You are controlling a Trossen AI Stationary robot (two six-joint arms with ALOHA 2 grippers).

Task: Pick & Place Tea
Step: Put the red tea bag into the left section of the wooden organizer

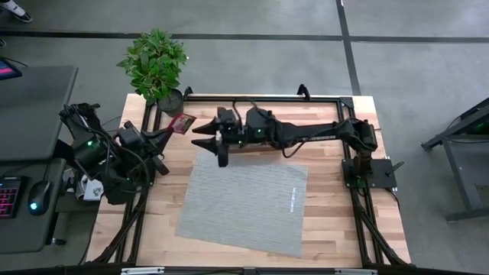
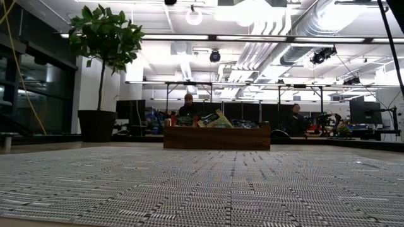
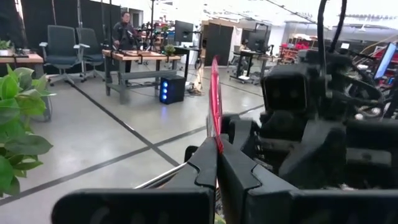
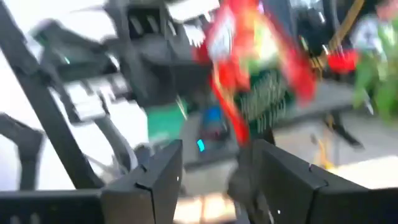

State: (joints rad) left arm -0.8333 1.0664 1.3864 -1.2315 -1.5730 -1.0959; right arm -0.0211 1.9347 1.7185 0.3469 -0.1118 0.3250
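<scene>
A red tea sachet (image 1: 181, 122) hangs in the air over the table's far left part, with my left gripper (image 1: 170, 130) shut on it. In the left wrist view the sachet (image 3: 216, 106) shows edge-on beyond the fingertips. My right gripper (image 1: 200, 136) reaches in level from the table's right and stands open just right of the sachet, apart from it. In the right wrist view the sachet (image 4: 255, 56) is blurred, beyond the open fingers. A brown wooden tray (image 2: 216, 137) with more sachets (image 2: 214, 120) stands behind the grey mat (image 1: 244, 202). My left gripper pinches one edge of the red sachet (image 3: 217, 144) between its two fingers. The fingers (image 3: 202, 165) lie level and come from the table's left side. The sachet sticks out past the fingertips, lifted clear of the table.
A potted plant (image 1: 157, 65) stands at the table's far left corner, close behind the sachet. The right arm (image 1: 306, 131) stretches across the far part of the table and hides the tray from above. The mat lies flat on the near middle.
</scene>
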